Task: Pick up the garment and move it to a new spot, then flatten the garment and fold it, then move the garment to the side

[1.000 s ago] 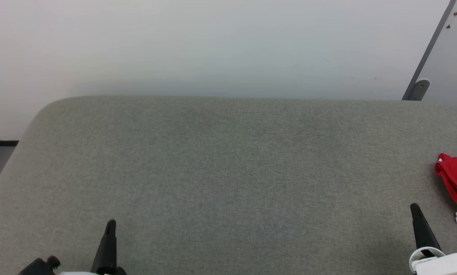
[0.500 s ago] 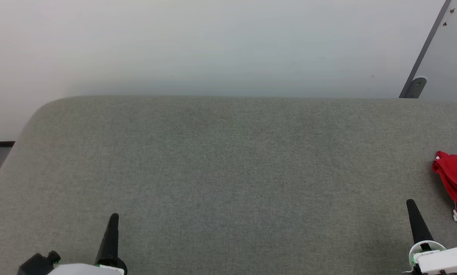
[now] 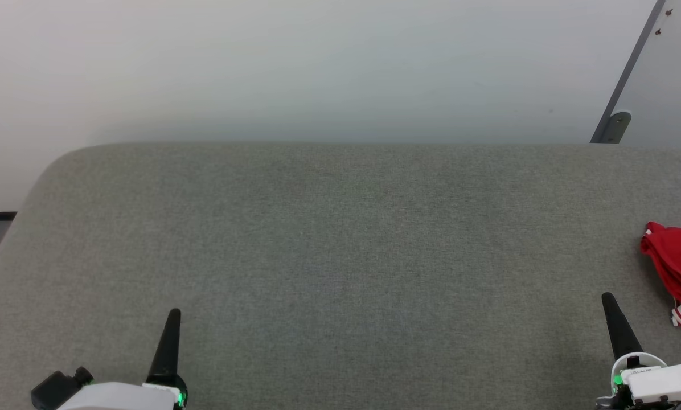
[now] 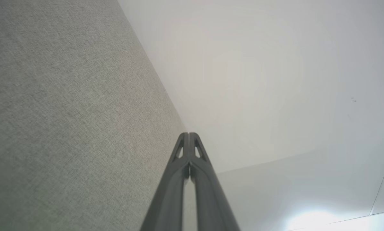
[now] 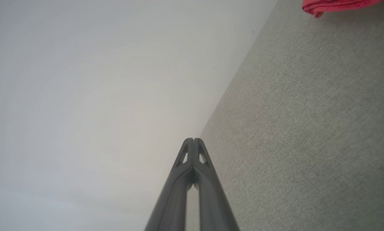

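Red garment [image 3: 676, 265], apparently bunched, shows white-red striped trim.

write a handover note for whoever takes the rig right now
Left gripper: shut, holding nothing, over the near left of the grey surface.
Right gripper: shut, holding nothing, beside the garment, not touching it.
Garment: bunched at the surface's right edge, partly cut off by the head view.
Done: unclear; it looks bunched, not neatly folded.
Left: likely pick it up, move it, flatten, fold, set aside.
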You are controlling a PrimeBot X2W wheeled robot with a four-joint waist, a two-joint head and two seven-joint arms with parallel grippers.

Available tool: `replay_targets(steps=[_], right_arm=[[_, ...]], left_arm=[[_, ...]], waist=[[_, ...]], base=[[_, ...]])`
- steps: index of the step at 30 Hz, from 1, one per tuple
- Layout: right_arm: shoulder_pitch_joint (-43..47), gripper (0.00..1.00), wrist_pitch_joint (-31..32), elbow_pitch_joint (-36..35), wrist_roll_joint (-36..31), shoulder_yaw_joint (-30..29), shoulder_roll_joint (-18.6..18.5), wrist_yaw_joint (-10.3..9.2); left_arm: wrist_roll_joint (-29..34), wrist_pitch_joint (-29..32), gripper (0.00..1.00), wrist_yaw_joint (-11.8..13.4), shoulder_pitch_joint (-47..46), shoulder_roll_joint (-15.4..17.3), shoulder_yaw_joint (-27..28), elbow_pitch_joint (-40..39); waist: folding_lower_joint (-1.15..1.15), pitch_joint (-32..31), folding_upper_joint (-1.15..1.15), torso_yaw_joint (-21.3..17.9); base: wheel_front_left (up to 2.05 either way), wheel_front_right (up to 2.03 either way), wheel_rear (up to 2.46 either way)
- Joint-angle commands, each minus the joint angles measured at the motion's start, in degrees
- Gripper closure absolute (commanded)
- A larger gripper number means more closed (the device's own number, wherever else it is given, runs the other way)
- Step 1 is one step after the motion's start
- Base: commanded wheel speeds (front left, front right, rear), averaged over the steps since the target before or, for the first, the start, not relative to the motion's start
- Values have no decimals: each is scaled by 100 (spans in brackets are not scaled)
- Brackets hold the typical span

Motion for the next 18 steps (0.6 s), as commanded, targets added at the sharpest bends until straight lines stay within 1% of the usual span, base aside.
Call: replay_targets(steps=[1, 18], right_arm=[[-115, 100, 27, -18, 162, -30, 14, -3], [-257, 100, 185, 136, 884, -53, 85, -4]], left_arm=[[-133, 28, 100, -20, -115, 3, 23, -10], [-913, 273, 100, -25, -328, -72, 76, 134]], waist=[[0, 3, 0, -5], [0, 34, 0, -73]], base=[[0, 0, 0], [0, 0, 0]])
